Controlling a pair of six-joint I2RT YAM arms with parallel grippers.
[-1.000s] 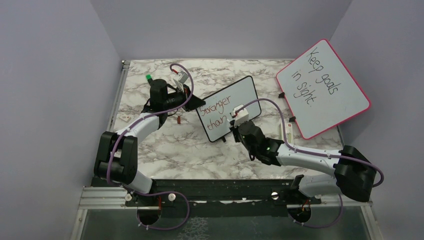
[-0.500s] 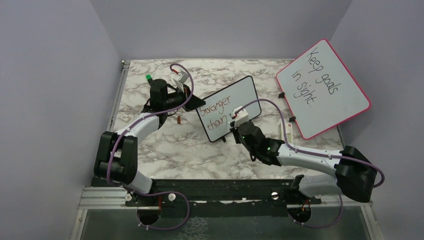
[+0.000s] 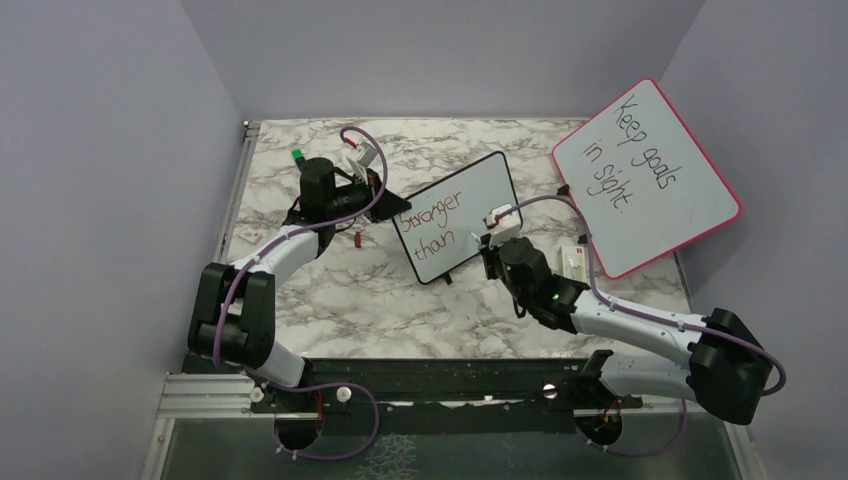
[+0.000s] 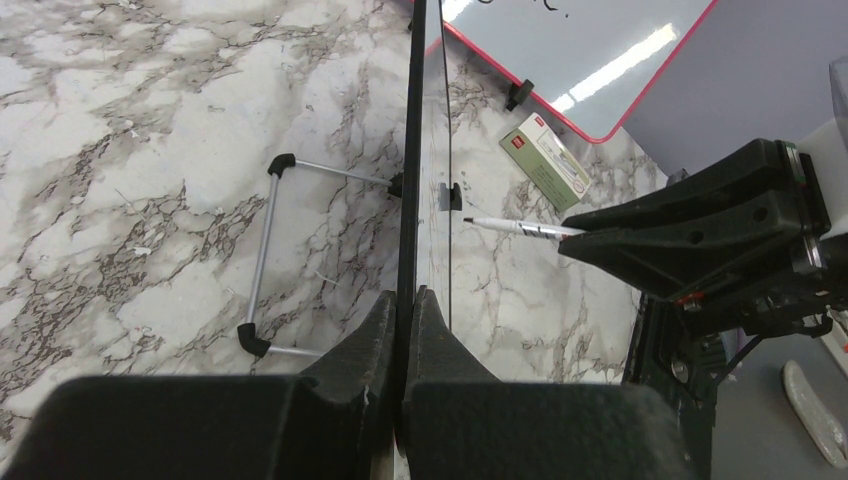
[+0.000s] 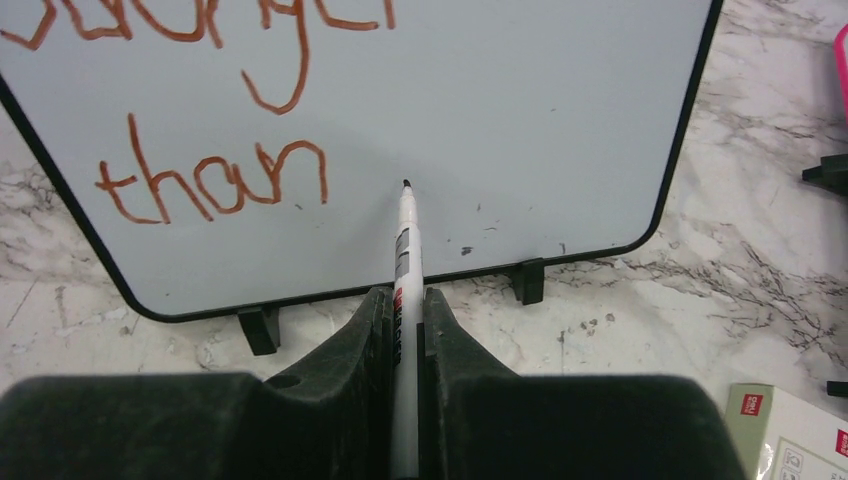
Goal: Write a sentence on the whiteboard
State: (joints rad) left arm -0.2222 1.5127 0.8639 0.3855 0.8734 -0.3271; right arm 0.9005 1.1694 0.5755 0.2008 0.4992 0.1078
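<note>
The small black-framed whiteboard (image 3: 470,195) stands tilted at mid-table. The sentence (image 3: 432,222) reads "Stronger than" in reddish-brown, in two lines, and also shows in the right wrist view (image 5: 215,180). My left gripper (image 3: 384,198) is shut on the board's left edge (image 4: 412,150), with the jaws (image 4: 404,300) pinching the frame. My right gripper (image 3: 490,245) is shut on a white marker (image 5: 405,250). The marker tip points at blank board (image 5: 540,110) just right of "than". In the left wrist view the marker (image 4: 520,228) stops a small gap short of the board's face.
A larger pink-framed board (image 3: 645,175) with black handwriting leans at the back right. A marker box (image 3: 575,262) lies beside my right arm. A small red cap (image 3: 358,238) lies near my left gripper. The board's wire stand (image 4: 262,260) reaches behind it.
My right gripper has moved right with the marker, from beside the end of "than" to the blank area further right. The left gripper and the board have not moved.
</note>
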